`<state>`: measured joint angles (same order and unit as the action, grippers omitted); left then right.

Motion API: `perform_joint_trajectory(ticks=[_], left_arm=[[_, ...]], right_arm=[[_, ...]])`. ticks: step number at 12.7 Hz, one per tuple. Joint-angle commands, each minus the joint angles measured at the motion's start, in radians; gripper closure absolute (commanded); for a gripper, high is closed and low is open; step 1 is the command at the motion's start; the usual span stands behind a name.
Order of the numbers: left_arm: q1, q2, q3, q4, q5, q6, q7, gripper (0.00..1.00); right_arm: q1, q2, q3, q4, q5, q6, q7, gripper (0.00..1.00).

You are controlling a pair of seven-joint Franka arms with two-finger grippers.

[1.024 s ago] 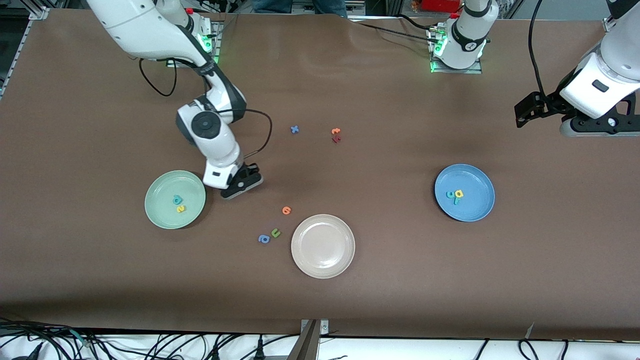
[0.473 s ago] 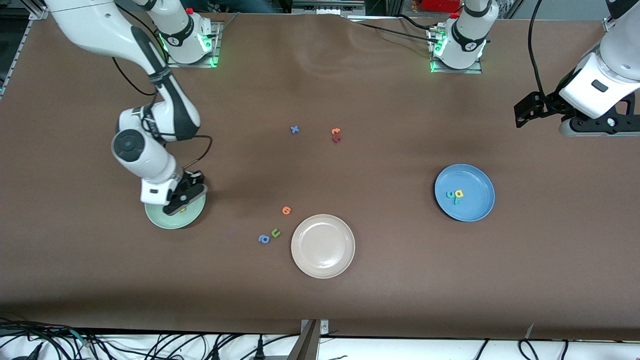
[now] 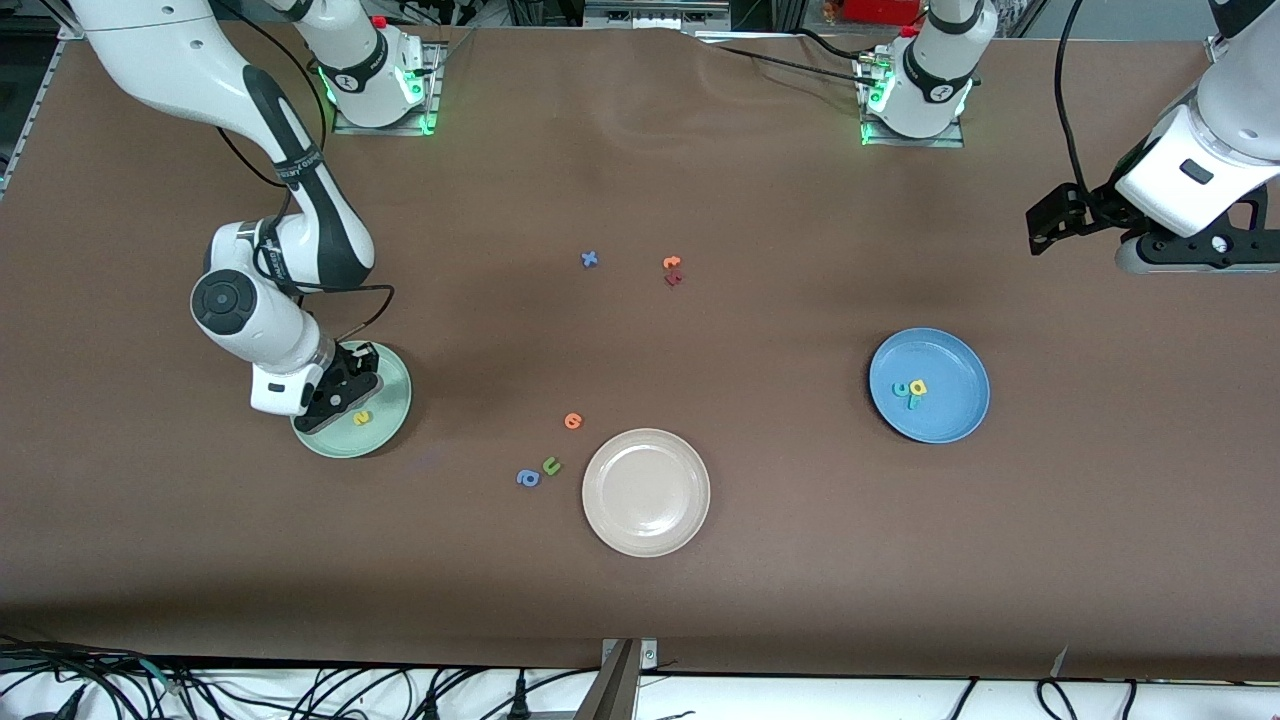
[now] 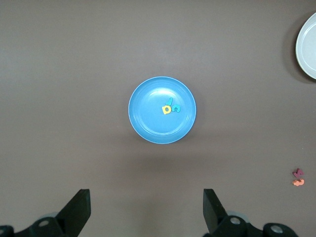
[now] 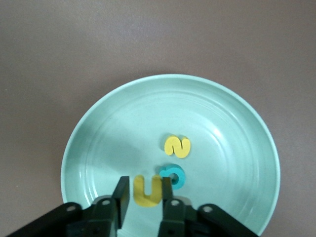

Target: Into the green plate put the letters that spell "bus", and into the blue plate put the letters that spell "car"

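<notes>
My right gripper (image 5: 145, 186) hangs low over the green plate (image 5: 98, 128). Its fingers stand slightly apart around the yellow u (image 5: 147, 190), with a thin gap on one side and the other finger touching it. The teal b (image 5: 173, 177) and yellow s (image 5: 177, 146) lie in the plate beside it. In the front view the right gripper (image 3: 335, 400) covers part of the green plate (image 3: 390, 405); only the s (image 3: 362, 417) shows. The blue plate (image 3: 950, 415) holds a teal c (image 3: 901, 389), yellow a (image 3: 917, 386) and teal r (image 3: 912, 402). My left gripper (image 4: 147, 207) waits open high above the table.
A cream plate (image 3: 646, 492) sits nearest the front camera. Beside it lie an orange letter (image 3: 572, 421), a green u (image 3: 551, 465) and a blue a (image 3: 527, 478). Farther from the camera are a blue x (image 3: 589, 259) and two small reddish letters (image 3: 672, 270).
The right arm swung from beside the green plate to over it, toward the right arm's end of the table. Its fingers have parted a little. The left arm stayed still.
</notes>
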<state>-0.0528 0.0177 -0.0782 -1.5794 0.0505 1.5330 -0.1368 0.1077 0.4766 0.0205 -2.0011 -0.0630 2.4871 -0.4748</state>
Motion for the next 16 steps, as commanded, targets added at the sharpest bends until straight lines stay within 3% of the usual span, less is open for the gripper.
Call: perform_joint_trajectory(ticks=[1,5,11,13,16], left_arm=[[-0.001,0.015,-0.002,0.035,-0.029,-0.024,-0.009,0.00],[-0.001,0.013,0.000,0.035,-0.029,-0.024,-0.009,0.00],[-0.004,0.015,0.000,0.036,-0.029,-0.024,-0.009,0.00],[-0.004,0.015,-0.002,0.036,-0.029,-0.024,-0.009,0.00],[-0.004,0.015,0.000,0.036,-0.029,-0.024,-0.009,0.00]], right_arm=[[0.000,-0.012,-0.013,0.001,0.048,-0.028,-0.024,0.00],[0.000,-0.068,-0.036,0.072,0.101,-0.176,-0.021,0.00],[0.001,-0.082,-0.090,0.569,0.100,-0.785,0.094,0.00],[0.001,-0.084,-0.090,0.684,0.097,-0.907,0.134,0.00],[0.004,-0.110,-0.091,0.763,0.056,-0.953,0.134,0.00]])
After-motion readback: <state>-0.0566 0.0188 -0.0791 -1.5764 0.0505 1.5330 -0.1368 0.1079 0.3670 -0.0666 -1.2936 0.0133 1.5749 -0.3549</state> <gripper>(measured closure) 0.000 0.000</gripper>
